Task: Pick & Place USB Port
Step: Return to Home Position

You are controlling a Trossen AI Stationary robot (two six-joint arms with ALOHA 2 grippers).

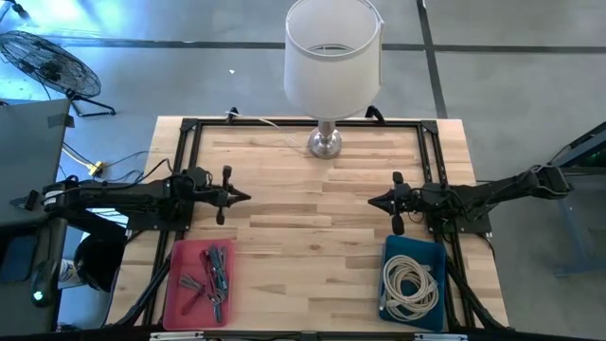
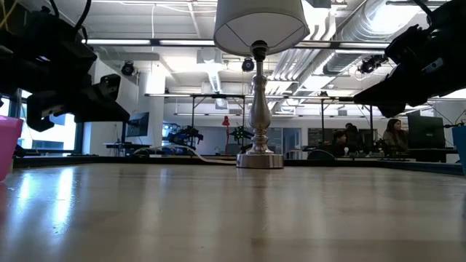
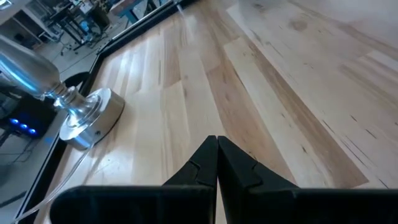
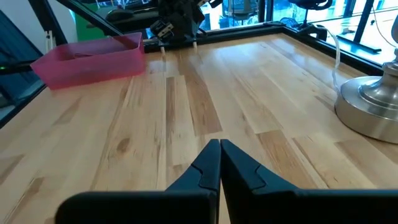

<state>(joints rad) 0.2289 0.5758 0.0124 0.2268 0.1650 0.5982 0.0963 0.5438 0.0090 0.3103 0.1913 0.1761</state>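
A pink tray [image 1: 197, 282] at the table's near left holds several hand tools, likely pliers, with grey-blue and red handles. A blue tray [image 1: 413, 284] at the near right holds a coiled white cable [image 1: 410, 284]. My left gripper [image 1: 248, 197] hovers shut above the left-centre of the table, pointing right. My right gripper [image 1: 371, 201] hovers shut above the right-centre, pointing left. In the wrist views both pairs of fingers meet with nothing between them: left gripper [image 3: 216, 144], right gripper [image 4: 220, 147]. The pink tray [image 4: 93, 59] shows across the table in the right wrist view.
A table lamp with a white shade [image 1: 332, 52] stands on a metal base [image 1: 325, 143] at the far middle of the table; its cord runs off the far left. A black frame [image 1: 194, 125] borders the wooden top. Bare wood lies between the two grippers.
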